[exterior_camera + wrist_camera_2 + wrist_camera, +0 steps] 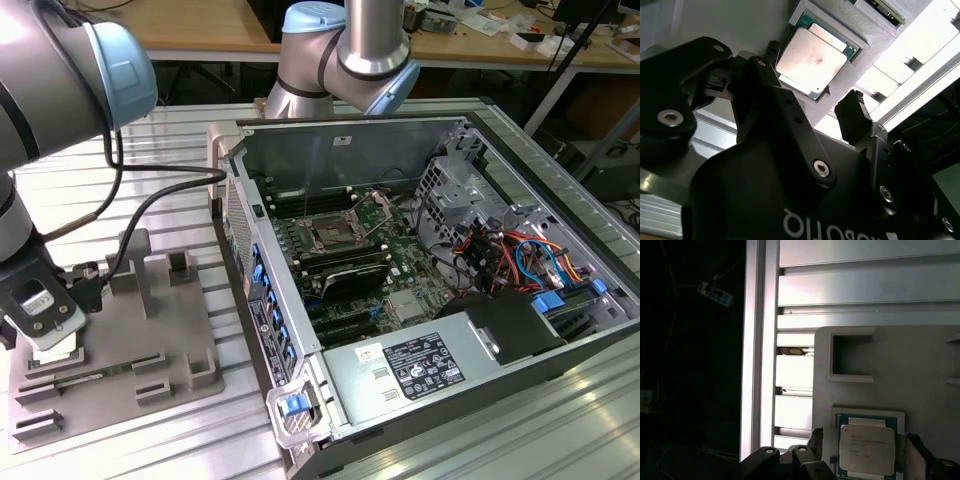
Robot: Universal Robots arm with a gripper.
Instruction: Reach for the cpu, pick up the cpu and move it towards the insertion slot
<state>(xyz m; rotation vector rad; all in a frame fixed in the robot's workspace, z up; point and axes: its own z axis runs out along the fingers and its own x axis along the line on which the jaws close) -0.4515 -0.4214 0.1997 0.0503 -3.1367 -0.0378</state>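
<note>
— My end effector [48, 335] is hanging low over the gray fixture plate [150, 345] at the exterior view's left. Its fingers are spread and are gripping nothing.

— And the cpu?

— The cpu [812, 60] is lying flat in a square recess of that plate, with its pale metal top facing up and a green rim showing around it. In both wrist views my two dark fingers [815, 437] are standing either side of it, one off each opposite edge. In the first wrist view a strip of plate is showing between each finger and the chip, so I am not touching it.

— What is lying around it?

— Near it the plate is carrying another rectangular recess [852, 356], and upright posts [135, 262] are rising from it further along. The plate is resting on the slatted aluminium surface [130, 450]. A black cable [150, 200] is looping from my wrist up along my arm [60, 80].

— And the insertion slot?

— The insertion slot [331, 237] is sitting well apart from the chip, toward the exterior view's right. It is on the green board inside the open computer case [340, 150], with its silver frame lying around a dark centre. Long black memory slots [345, 262] are running just beside it.
</note>
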